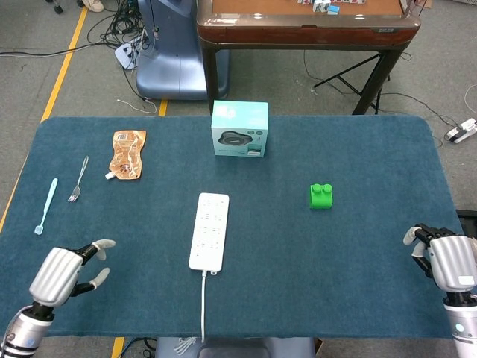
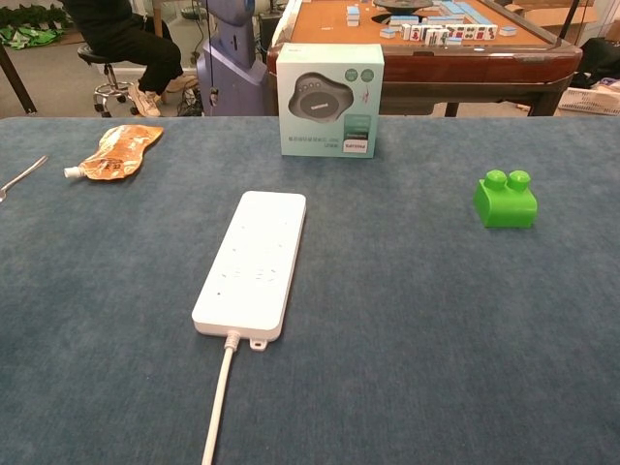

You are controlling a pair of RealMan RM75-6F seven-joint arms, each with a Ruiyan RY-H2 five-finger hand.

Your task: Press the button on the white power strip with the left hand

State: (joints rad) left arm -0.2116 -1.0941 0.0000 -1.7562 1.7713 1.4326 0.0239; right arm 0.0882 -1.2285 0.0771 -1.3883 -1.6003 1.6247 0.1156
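Observation:
The white power strip point(image 1: 209, 230) lies lengthwise in the middle of the blue table, its cord running off the near edge; the chest view shows the power strip point(image 2: 254, 262) close up, and I cannot make out its button. My left hand point(image 1: 62, 273) hovers over the near left part of the table, well to the left of the strip, fingers apart and holding nothing. My right hand point(image 1: 448, 259) sits at the near right edge, fingers curled, holding nothing. Neither hand appears in the chest view.
A teal boxed speaker point(image 1: 240, 129) stands behind the strip. A green toy block point(image 1: 321, 196) lies to its right. An orange pouch point(image 1: 127, 154), a fork point(image 1: 78, 180) and a pale blue spoon point(image 1: 45, 206) lie at the left. A wooden table point(image 1: 305, 22) stands beyond.

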